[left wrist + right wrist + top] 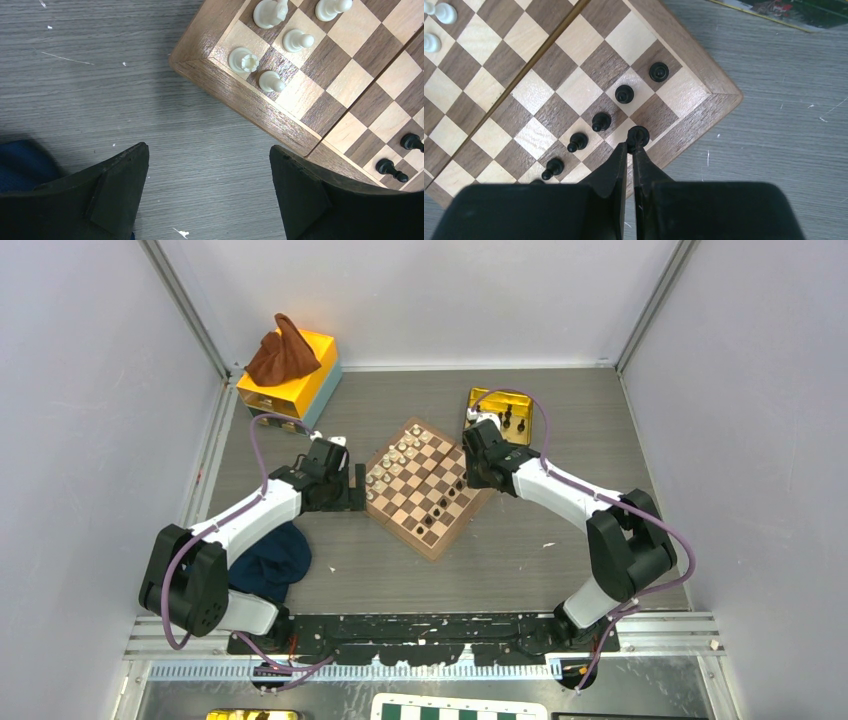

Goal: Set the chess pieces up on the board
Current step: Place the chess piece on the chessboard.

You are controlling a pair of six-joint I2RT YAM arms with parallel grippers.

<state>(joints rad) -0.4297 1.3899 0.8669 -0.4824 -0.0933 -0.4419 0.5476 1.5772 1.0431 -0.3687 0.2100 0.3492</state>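
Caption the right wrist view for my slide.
Right gripper pinching a black chess piece at the wooden board edge row, beside a line of standing black pieces.

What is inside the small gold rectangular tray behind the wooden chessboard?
A few small black chess pieces stand in the gold tray. They are too small to count, and the right arm's wrist covers the tray's near-left corner.

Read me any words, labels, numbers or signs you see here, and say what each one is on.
No text can be read in any view.
Small wooden chessboard with brown rim: no letters or numbers.
Yellow box under the brown cloth: dark marks on its side, too small to read.
Gold-edged flat thing beside the board: coloured print, too blurred to read.
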